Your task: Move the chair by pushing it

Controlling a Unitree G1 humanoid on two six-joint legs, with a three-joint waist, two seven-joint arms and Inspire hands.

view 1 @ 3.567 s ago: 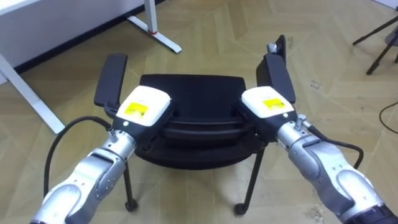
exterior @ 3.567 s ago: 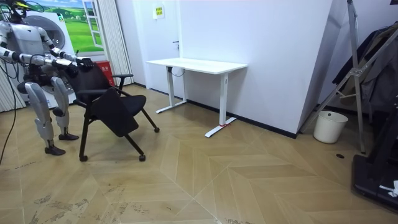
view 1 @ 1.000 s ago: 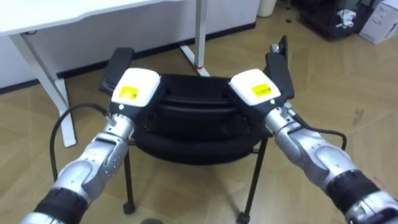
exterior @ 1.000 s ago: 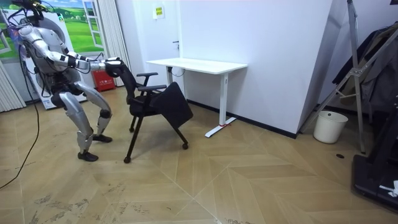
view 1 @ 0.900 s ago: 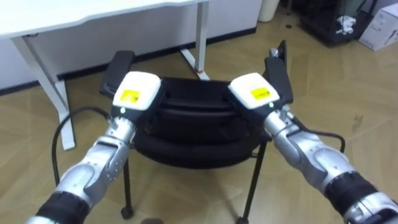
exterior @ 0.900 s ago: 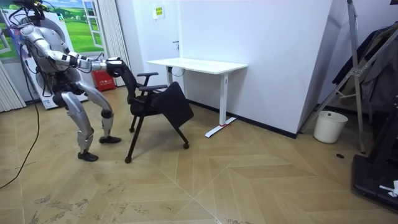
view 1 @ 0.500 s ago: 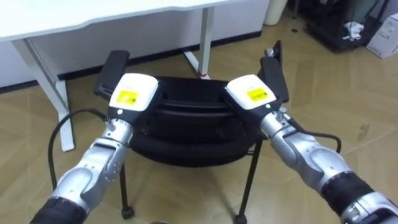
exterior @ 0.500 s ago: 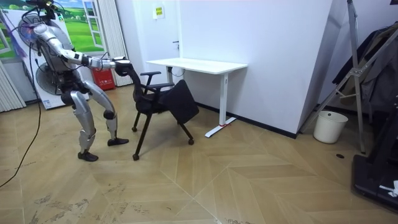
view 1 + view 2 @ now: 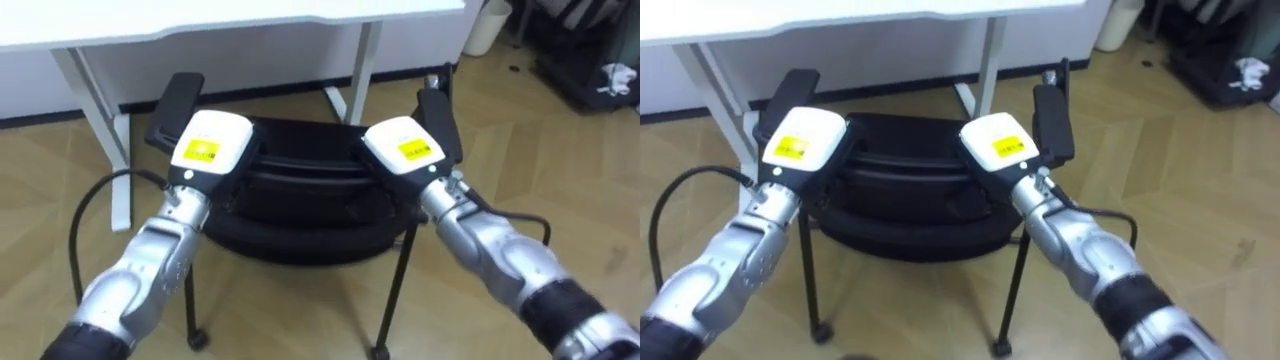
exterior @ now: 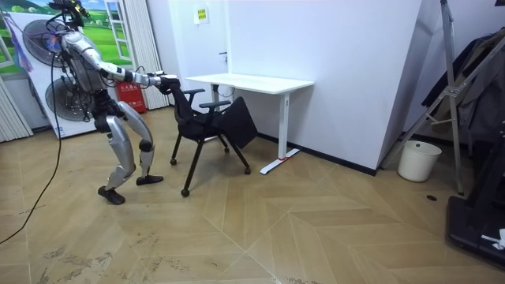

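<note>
While the black chair [image 9: 300, 190] is standing on its casters [image 9: 197, 340] on the wooden floor [image 9: 560, 180], its backrest is facing the robot and its seat is pointing toward the white desk [image 9: 200, 20]. The chair is sitting just in front of the desk, with its two armrests reaching toward the desk's edge: the left armrest [image 9: 175, 100] near one white desk leg [image 9: 100, 120], the right armrest [image 9: 437, 115] beside another.

Both of the robot's hands are lying on the top edge of the backrest. The left hand [image 9: 208, 143] is pressing on the backrest's left end and the right hand [image 9: 404, 148] on its right end, each showing its white back with a yellow label. Past the knuckles each hand is dropping out of sight over the far side of the backrest, so whether either hand is gripping or just lying flat I cannot tell.

From the room camera, the robot is standing at the room view's left, behind the chair, leaning slightly back with both arms stretched out level and one foot ahead of the other. A white bin [image 10: 416, 160] is standing well apart, by the wall at the room view's right.
</note>
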